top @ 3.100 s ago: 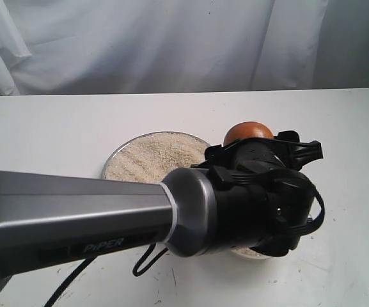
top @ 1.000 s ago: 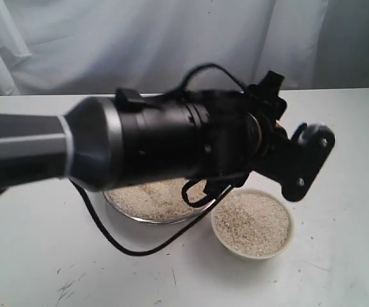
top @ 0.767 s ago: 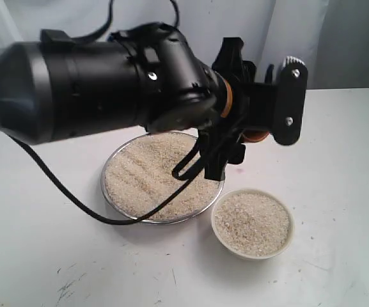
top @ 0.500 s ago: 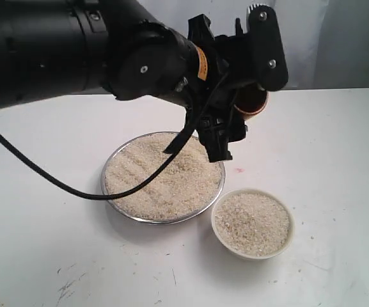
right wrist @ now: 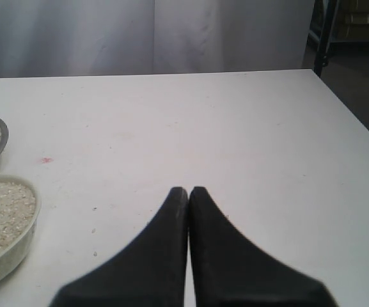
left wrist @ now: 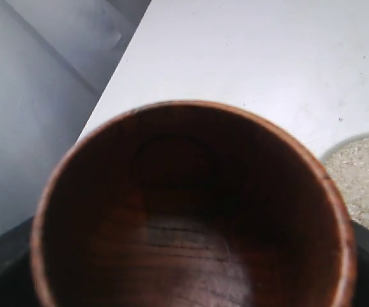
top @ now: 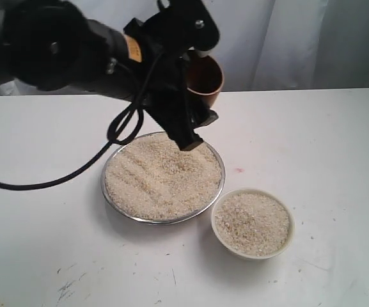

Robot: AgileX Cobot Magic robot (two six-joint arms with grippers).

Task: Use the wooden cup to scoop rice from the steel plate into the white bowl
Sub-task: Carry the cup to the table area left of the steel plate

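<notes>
Hidden by the arm: the far rim of the steel plate (top: 103,182) lies behind the black lower finger (top: 176,123) of the left tool (top: 192,83); the same tool covers much of the wooden cup (top: 208,75), so the exterior view shows only its rim, its dark mouth and a strip of reddish wall
Cut off: in the left wrist view the cup fills the frame and its lower rim runs out of the picture; a patch of rice (left wrist: 363,185) with a pale rim shows at one edge, and which dish it belongs to cannot be told
Out of frame: the right tool (right wrist: 188,192) shows only in its own wrist view, where the white bowl (right wrist: 18,246) and the plate rim are both cropped by the edge
Hard to make out: whether the right tool's tips touch the surface (top: 325,147) or hang above it
Left tool: jaws spread wide and clamped on the cup, one finger over it and one under
Cup: held in the air above the plate's far edge, clear of the rice, tipped so its mouth faces the exterior camera; inside, bare dark wood grain
Right tool: both black fingers pressed together, gripping nothing
Rice: spread over the whole plate, and also filling the bowl
Bowl: on the surface just beside the plate's near right edge
Cable (top: 75,176): black, looping from the arm down past the plate's left side
</notes>
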